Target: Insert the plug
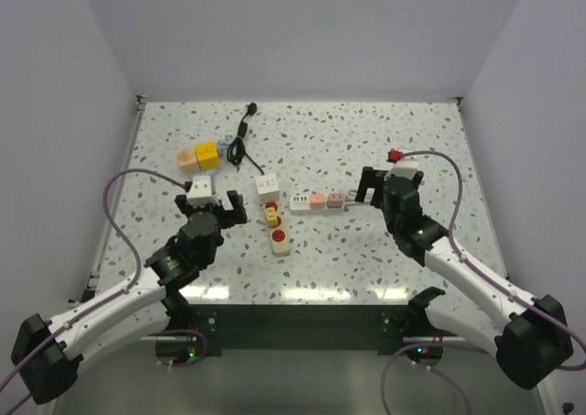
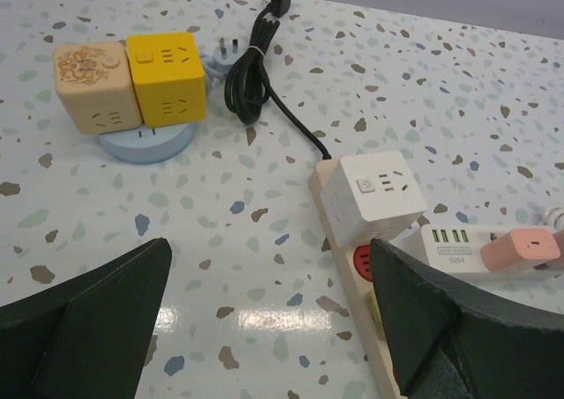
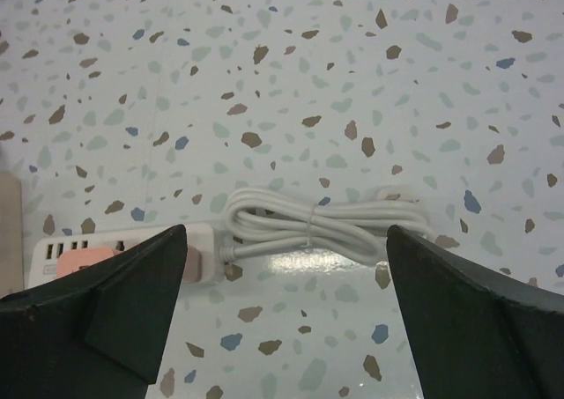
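A beige power strip (image 1: 275, 224) lies mid-table with a white cube adapter (image 2: 374, 196) plugged into its far end and red sockets (image 2: 361, 262) along it. Beside it lies a white power strip (image 1: 316, 201) carrying a pink plug (image 2: 529, 247); the pink plug (image 3: 84, 260) also shows in the right wrist view. My left gripper (image 2: 271, 245) is open over bare table just left of the beige strip, its right finger (image 2: 458, 328) overlapping the strip. My right gripper (image 3: 286, 232) is open, its fingers either side of the white strip's bundled cord (image 3: 317, 227). Neither holds anything.
A yellow cube (image 2: 167, 77) and a beige patterned cube (image 2: 92, 86) sit on a round blue base (image 2: 145, 142) at the far left. A coiled black cable (image 2: 251, 73) with a black plug (image 2: 220, 57) lies behind the beige strip. White walls enclose the table.
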